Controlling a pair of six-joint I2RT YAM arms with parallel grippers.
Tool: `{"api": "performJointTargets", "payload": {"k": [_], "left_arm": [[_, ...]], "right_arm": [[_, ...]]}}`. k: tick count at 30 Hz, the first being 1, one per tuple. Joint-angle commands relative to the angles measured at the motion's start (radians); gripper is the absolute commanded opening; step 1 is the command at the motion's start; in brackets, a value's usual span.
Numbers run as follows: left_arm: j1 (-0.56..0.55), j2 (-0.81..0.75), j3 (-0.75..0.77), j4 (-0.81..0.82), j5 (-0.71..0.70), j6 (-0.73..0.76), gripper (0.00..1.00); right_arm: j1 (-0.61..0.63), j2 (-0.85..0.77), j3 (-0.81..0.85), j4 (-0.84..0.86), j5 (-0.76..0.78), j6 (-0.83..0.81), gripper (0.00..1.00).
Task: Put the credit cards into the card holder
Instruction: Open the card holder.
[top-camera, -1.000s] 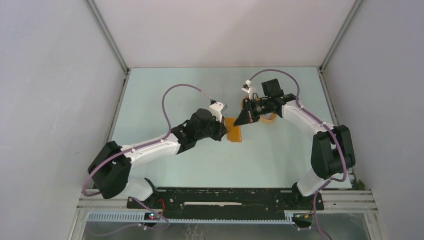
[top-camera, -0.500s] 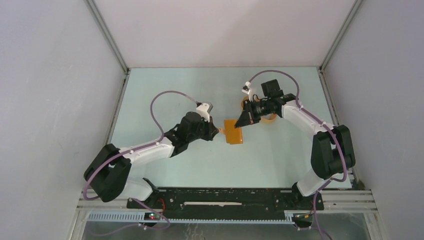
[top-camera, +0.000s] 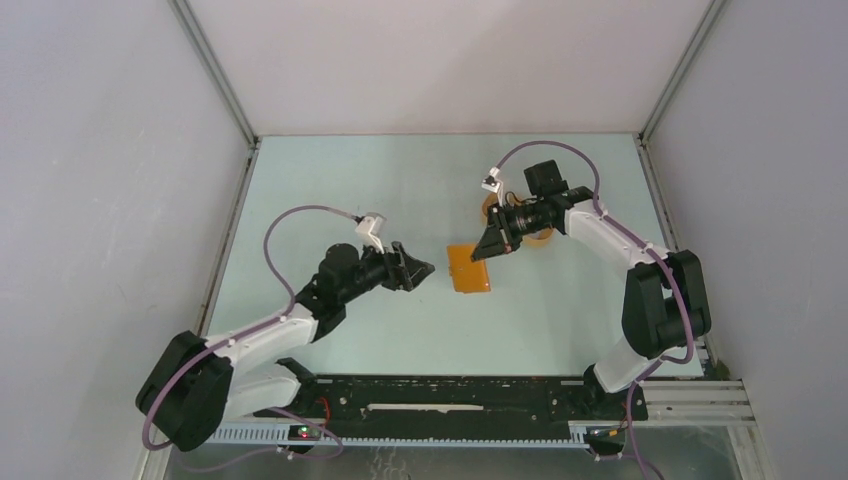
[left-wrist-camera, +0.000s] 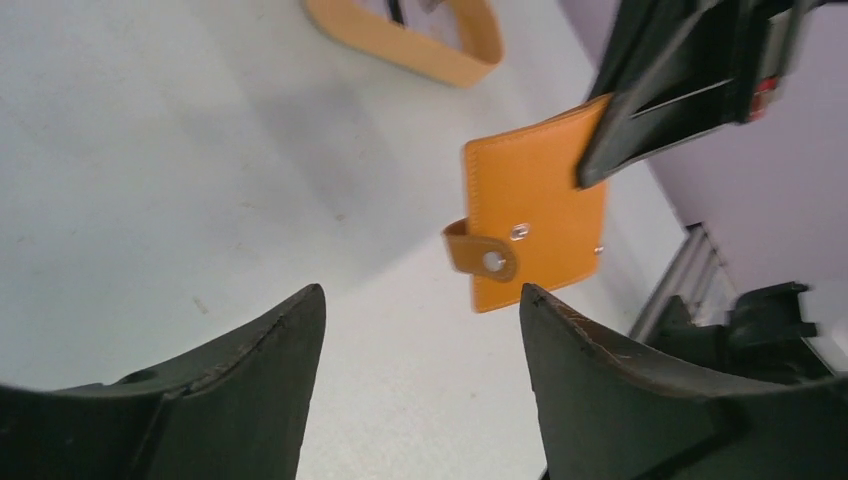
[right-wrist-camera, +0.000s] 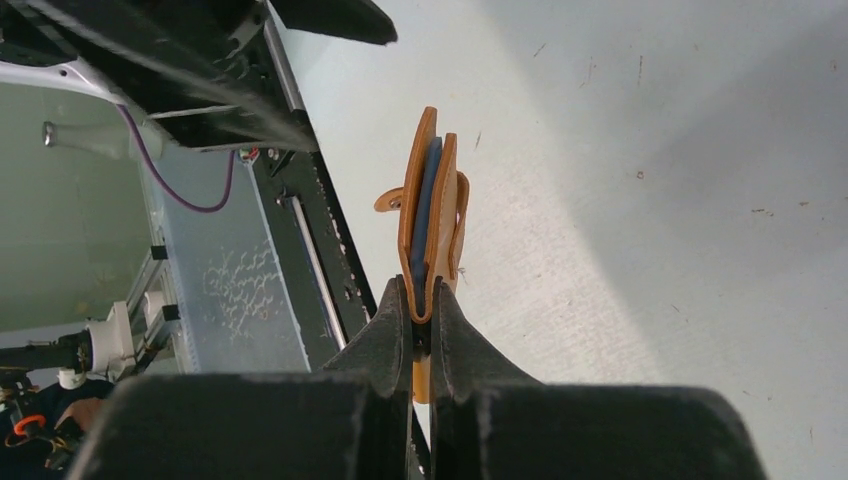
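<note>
Seemingly nearly done: the folded holder (top-camera: 469, 268), a blue card (right-wrist-camera: 428, 195) tucked inside, is pinched by the closed right fingers (right-wrist-camera: 395, 335); the left fingers (left-wrist-camera: 250, 380) are spread wide, empty.

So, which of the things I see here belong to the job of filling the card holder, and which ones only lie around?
Belong to the job:
- card holder, gripped at one edge by the right pincer
- bluish card, tucked between its flaps
- left pincer, open and empty

Only lying about:
- oval orange tray, beyond the holder
</note>
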Motion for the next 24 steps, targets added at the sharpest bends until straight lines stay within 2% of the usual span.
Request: {"api": "performJointTargets", "payload": {"k": [1,5,7,14,24], "left_arm": [[0.007,-0.078,-0.035,0.128,0.081,-0.069,0.81],[-0.001,-0.050,-0.015,0.140,0.110,-0.123,0.89],[-0.017,-0.021,0.012,0.120,0.077,-0.136,0.91],[-0.134,0.067,0.173,-0.110,-0.145,-0.034,0.91],[-0.161,0.204,0.257,-0.153,-0.175,-0.005,0.89]], "right_arm": [[0.017,-0.036,0.031,-0.006,-0.009,-0.050,0.00],[0.031,-0.035,0.033,-0.005,0.005,-0.051,0.00],[0.034,-0.028,0.040,-0.013,0.007,-0.054,0.00],[0.037,-0.017,0.041,-0.014,0.013,-0.052,0.00],[0.038,-0.016,0.042,-0.015,0.008,-0.049,0.00]]}}
